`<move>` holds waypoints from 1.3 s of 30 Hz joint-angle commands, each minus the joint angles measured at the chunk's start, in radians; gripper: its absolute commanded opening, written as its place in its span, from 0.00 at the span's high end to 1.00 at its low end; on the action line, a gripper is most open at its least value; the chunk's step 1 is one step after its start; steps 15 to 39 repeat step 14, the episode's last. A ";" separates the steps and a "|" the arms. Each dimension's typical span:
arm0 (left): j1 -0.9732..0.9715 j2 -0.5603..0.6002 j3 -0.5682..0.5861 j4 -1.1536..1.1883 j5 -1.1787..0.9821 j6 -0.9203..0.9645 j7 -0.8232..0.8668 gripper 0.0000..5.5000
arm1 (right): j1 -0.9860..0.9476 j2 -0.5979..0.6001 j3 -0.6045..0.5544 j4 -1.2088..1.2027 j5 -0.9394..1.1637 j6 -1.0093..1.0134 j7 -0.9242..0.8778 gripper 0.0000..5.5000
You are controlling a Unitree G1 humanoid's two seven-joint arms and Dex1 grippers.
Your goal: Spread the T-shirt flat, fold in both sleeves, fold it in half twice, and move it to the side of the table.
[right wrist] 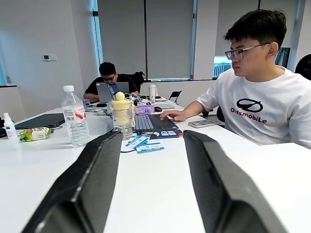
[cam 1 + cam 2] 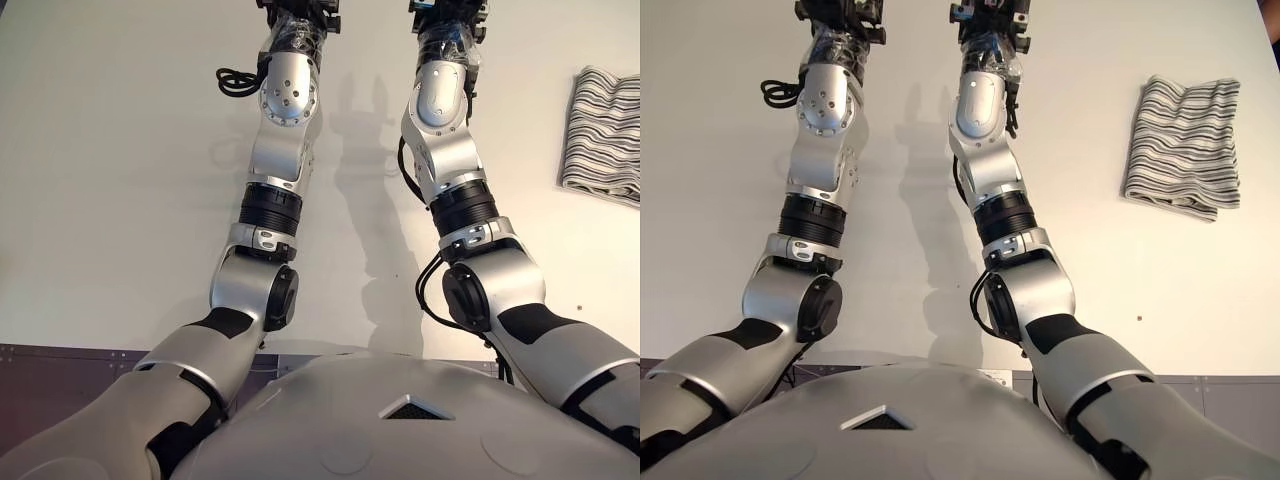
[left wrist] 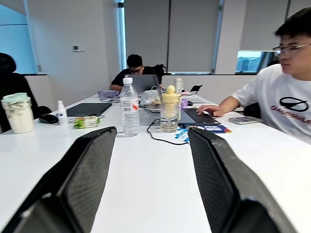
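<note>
Striped T-shirt point(image 2: 1183, 148), folded into a compact rectangle, lies on the white desk point(image 2: 720, 200) at about 2 o'clock from the arms, well apart from both. Left end effector point(image 3: 151, 133) and right end effector point(image 1: 151, 136) — fingers spread wide, nothing between them — are held out toward 12 o'clock over the desk.
</note>
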 commanded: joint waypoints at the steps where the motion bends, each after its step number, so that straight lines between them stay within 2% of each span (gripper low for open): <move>1: -0.050 0.010 -0.017 -0.007 -0.018 0.050 -0.088 0.50 | -0.010 0.180 -0.031 -0.050 0.042 0.007 -0.104 0.45; 4: -0.066 -0.011 -0.033 -0.007 0.000 0.070 -0.088 0.50 | 0.012 0.178 -0.043 -0.100 0.067 0.022 -0.146 0.44; 9: 0.022 -0.043 -0.023 -0.132 0.023 0.119 0.012 0.37 | 0.052 0.164 0.009 -0.150 0.117 0.085 -0.064 0.43; 14: 0.070 -0.126 0.004 -0.180 0.035 0.160 0.167 0.37 | 0.048 0.101 0.027 -0.163 0.166 0.183 0.063 0.43; 39: 0.070 -0.126 0.004 -0.180 0.035 0.160 0.167 0.37 | 0.048 0.101 0.027 -0.163 0.166 0.183 0.063 0.43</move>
